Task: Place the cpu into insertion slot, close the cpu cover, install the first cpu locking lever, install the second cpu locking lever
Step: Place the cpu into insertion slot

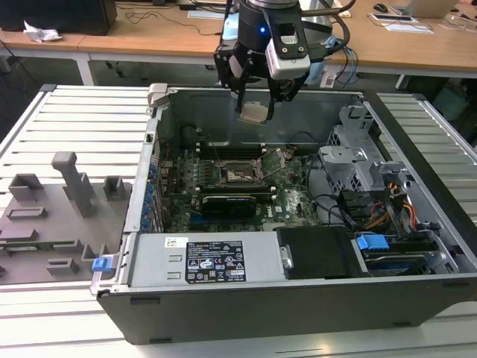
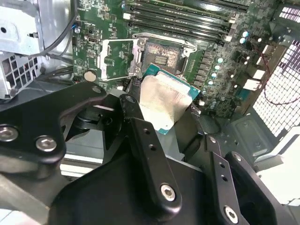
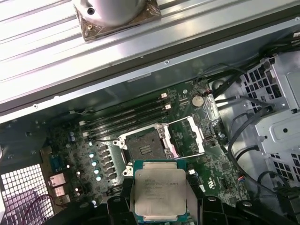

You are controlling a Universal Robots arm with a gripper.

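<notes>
My gripper (image 1: 256, 112) hangs above the open computer case (image 1: 149, 194), shut on the cpu (image 1: 256, 113), a flat square chip with a pale silver top. In both wrist views the cpu (image 2: 164, 105) (image 3: 159, 190) sits between the black fingers (image 2: 133, 112), tilted and well above the motherboard. Below it lies the insertion slot (image 1: 240, 173) (image 2: 161, 58) (image 3: 143, 149), a square black socket that stands bare. The cpu cover (image 2: 117, 58) (image 3: 190, 136), a silvery frame with a large window, is swung open beside the slot.
Long black memory slots (image 3: 126, 115) run along the socket's far side. A black card (image 1: 227, 201) lies nearer the front, behind the grey power supply (image 1: 201, 257). A drive cage with cables (image 1: 358, 168) fills the exterior view's right. A grey fixture tray (image 1: 59, 209) lies outside the case.
</notes>
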